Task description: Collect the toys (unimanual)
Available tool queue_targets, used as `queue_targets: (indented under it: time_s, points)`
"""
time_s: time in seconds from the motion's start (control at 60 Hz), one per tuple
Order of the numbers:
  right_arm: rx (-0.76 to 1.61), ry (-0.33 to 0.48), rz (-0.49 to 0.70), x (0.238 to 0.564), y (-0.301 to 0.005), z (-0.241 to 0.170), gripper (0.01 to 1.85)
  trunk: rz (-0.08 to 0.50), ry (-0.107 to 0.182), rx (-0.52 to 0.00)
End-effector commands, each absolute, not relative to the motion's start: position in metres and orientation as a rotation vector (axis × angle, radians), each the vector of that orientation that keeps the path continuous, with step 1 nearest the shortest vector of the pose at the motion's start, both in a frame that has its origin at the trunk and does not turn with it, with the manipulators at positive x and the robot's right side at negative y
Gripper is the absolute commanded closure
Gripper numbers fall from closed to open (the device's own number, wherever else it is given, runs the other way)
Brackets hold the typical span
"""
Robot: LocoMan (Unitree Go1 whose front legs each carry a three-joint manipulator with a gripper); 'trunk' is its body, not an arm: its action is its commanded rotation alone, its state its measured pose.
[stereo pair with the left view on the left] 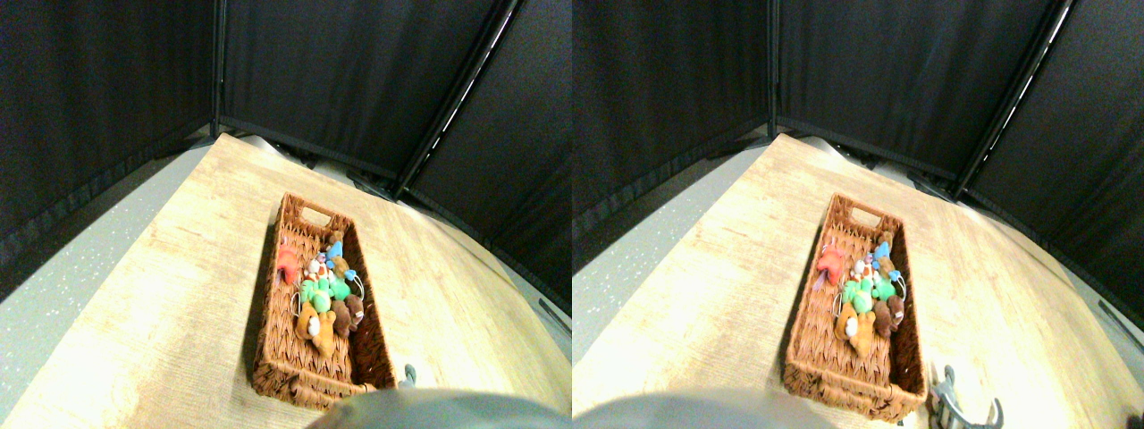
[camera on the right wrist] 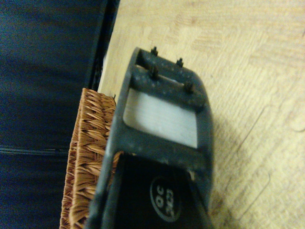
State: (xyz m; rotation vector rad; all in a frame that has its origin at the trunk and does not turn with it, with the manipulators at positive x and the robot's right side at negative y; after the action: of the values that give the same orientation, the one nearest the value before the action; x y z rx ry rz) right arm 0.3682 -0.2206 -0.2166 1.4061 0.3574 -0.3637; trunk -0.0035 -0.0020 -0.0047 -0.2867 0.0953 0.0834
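Wicker basket (stereo pair with the left view on the left: 268, 357) on wooden table (stereo pair with the left view on the left: 161, 295), plush toys (stereo pair with the left view on the left: 323, 290) clustered inside, black curtains (stereo pair with the left view on the left: 357, 80) behind

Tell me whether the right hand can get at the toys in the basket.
Probably yes: the toys lie uncovered in the open-topped wicker basket, and the right hand sits just beside its near corner; only the rim to clear.

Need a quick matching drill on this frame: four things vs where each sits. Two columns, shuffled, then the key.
Things
1. red toy
2. blue toy
3. orange toy
4. wicker basket

Places
A. lying on the wooden table
B. up against the basket's left wall
C. nearest the basket's near end, closest to the robot
D. toward the basket's far, handle end, by its right wall

Pairs: 1-B, 2-D, 3-C, 4-A

All the toys seen are inside the basket. In the wrist view the right gripper is over bare table beside the basket.
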Motion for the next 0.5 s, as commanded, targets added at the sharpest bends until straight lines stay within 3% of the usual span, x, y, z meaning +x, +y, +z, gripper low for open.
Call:
queue_targets:
  time_s: [0.017, 0.5]
  points:
    - [1.433, 0.36, -0.363, 0.371, -0.221, -0.223, 1.05, 0.099, 0.11, -0.301]
    - [1.409, 0.398, -0.426, 0.378, -0.214, -0.238, 0.99, 0.11, 0.113, -0.304]
